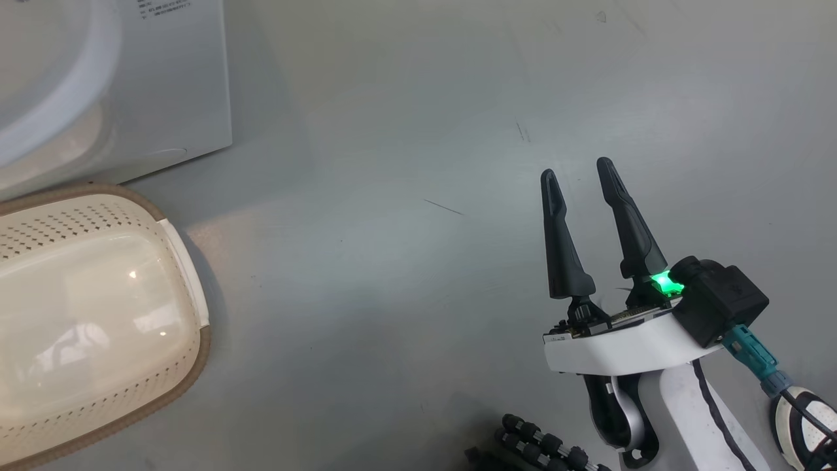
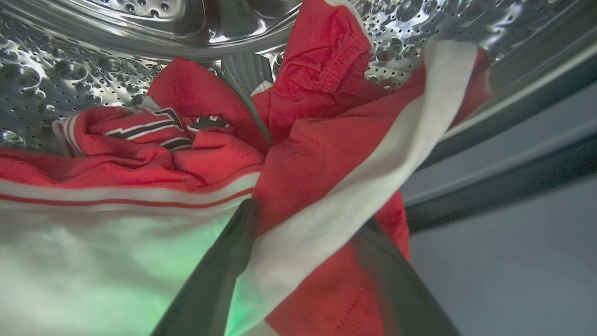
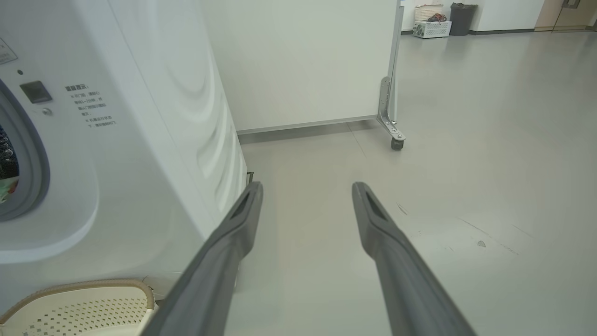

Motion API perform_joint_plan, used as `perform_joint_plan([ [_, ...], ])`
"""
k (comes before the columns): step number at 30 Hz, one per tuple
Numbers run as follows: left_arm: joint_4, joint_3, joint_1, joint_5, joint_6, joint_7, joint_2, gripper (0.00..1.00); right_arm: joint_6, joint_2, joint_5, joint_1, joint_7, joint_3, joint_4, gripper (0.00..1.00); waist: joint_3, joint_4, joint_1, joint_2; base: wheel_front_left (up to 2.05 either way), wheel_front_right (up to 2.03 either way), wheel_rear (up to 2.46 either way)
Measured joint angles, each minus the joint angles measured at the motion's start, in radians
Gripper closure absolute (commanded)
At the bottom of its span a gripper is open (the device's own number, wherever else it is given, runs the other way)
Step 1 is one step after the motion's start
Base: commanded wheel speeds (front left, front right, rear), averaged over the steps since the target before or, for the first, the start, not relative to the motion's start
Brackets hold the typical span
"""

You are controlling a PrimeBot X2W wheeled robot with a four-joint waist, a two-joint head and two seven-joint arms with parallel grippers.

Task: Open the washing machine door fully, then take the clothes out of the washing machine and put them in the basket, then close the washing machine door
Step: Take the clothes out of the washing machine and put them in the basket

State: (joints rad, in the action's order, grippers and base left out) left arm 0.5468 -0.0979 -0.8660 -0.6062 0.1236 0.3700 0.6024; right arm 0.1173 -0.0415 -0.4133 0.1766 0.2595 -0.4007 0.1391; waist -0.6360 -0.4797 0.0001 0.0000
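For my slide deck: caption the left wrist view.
Open left gripper straddles red-and-white fabric clothes inside the perforated steel washing machine drum.

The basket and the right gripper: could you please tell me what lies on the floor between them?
Nothing: in the head view, the stretch of grey floor between the basket and the right gripper is bare, apart from faint scuff marks.
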Motion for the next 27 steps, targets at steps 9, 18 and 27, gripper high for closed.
perform_joint_plan([
  [9,0.039,-0.018,-0.044,0.000,0.000,0.017,0.002,0.00,0.001,0.000,-0.007,0.000,0.000,0.001,0.005,0.00,-0.007,-0.011,0.0000,0.0000,0.00,0.00,0.00],
  [18,0.061,-0.038,-0.063,0.001,0.000,0.008,-0.007,1.00,0.001,0.000,-0.007,0.000,0.000,0.004,0.007,0.00,-0.004,-0.010,0.0000,0.0000,0.00,0.00,0.00],
  [27,0.085,-0.058,-0.063,0.005,0.000,-0.068,-0.044,1.00,0.002,0.001,-0.007,0.001,0.000,0.026,0.004,0.00,0.016,0.014,0.0000,0.0000,0.00,0.00,0.00],
])
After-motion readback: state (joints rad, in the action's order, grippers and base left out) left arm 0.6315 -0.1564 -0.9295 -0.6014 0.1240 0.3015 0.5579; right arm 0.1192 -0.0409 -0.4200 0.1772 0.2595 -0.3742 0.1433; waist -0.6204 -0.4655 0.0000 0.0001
